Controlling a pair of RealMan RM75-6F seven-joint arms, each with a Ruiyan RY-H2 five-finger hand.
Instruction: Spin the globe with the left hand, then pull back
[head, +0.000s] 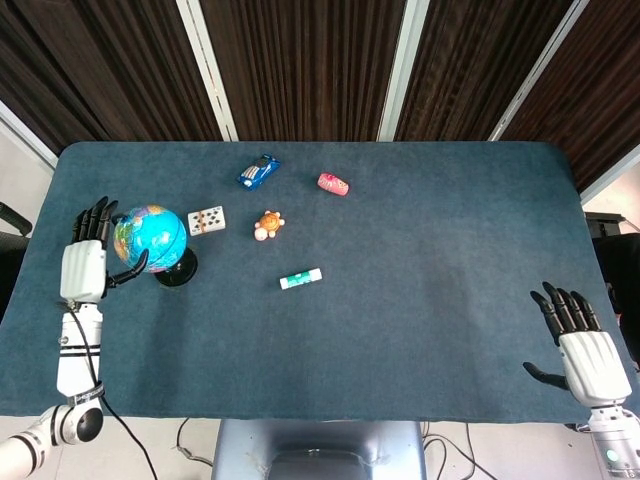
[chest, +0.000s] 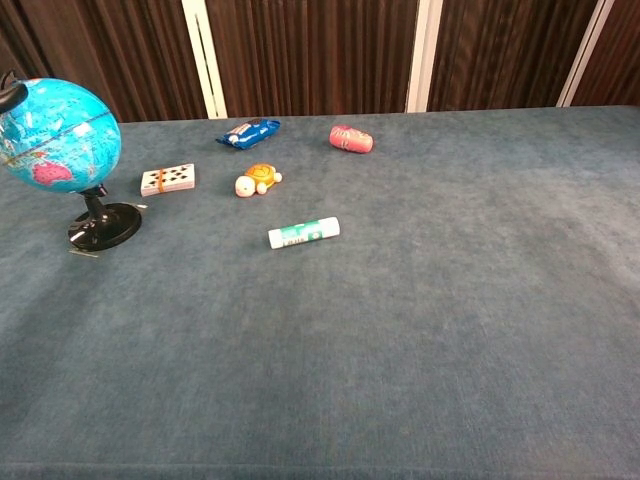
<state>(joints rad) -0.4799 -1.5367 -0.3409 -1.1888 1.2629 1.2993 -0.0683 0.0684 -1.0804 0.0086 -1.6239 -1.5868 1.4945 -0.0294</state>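
A small blue globe (head: 152, 238) on a black round base (head: 178, 270) stands at the table's left side; the chest view shows the globe (chest: 58, 135) at its left edge. My left hand (head: 88, 262) is raised just left of the globe, fingers spread, its thumb reaching to the globe's lower left side. A dark fingertip (chest: 12, 95) shows at the globe's top left in the chest view. My right hand (head: 583, 352) hovers open over the table's front right corner, far from the globe.
Right of the globe lie a deck of cards (head: 207, 221), an orange turtle toy (head: 268, 225), a blue packet (head: 258, 171), a pink object (head: 334, 184) and a green-and-white tube (head: 300, 279). Dark curtains hang behind the blue table (head: 420, 250).
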